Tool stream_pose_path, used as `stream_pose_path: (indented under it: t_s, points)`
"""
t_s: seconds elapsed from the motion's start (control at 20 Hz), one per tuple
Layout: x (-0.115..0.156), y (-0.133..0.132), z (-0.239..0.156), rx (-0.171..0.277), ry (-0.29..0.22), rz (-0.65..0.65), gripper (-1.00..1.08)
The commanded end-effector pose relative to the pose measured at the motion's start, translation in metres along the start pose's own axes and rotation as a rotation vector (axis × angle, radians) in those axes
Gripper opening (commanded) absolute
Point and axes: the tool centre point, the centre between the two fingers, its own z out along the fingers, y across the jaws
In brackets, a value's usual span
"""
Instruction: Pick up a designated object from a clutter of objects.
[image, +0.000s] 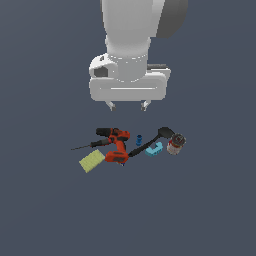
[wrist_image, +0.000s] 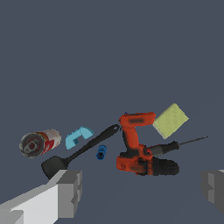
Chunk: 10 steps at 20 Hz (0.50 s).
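Up close in the wrist view we see the two grey fingers (wrist_image: 65, 192) of the tool (image: 128, 105). They stand far apart, with nothing between them. In the exterior view the tool hangs in the air above the table (image: 45, 210), and its two small tips point down.

We see the screwdriver (image: 92, 145) lying flat on the table. It is below the tool and off to the exterior view's left of it. The tool is not touching it. The thin dark shaft points to the exterior view's left, and the dark handle end rests against the red and black drill (image: 116, 144). In the wrist view the screwdriver (wrist_image: 175, 145) pokes out from beside the drill (wrist_image: 139, 148), with its thin tip sticking out past the drill.

We see a yellow sponge (image: 92, 161) just beside the drill, near the screwdriver's shaft but not touching it. On the other side of the drill lies a small blue piece (image: 139, 138). A black spatula (image: 150, 142) lies near it, with its handle end right by the drill's base and its flat end by the can (image: 175, 144). A light-blue block (image: 154, 148) sits between the spatula and the can. The can stands upright at the exterior view's right end of the group.
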Motion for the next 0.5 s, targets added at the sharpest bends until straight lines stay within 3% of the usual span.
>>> stream_pose_path:
  t_s: [0.0,0.45]
  points:
    - [0.000,0.000,0.000,0.000,0.000,0.000,1.00]
    - [-0.001,0.009,0.013,0.027,-0.010,0.036,1.00]
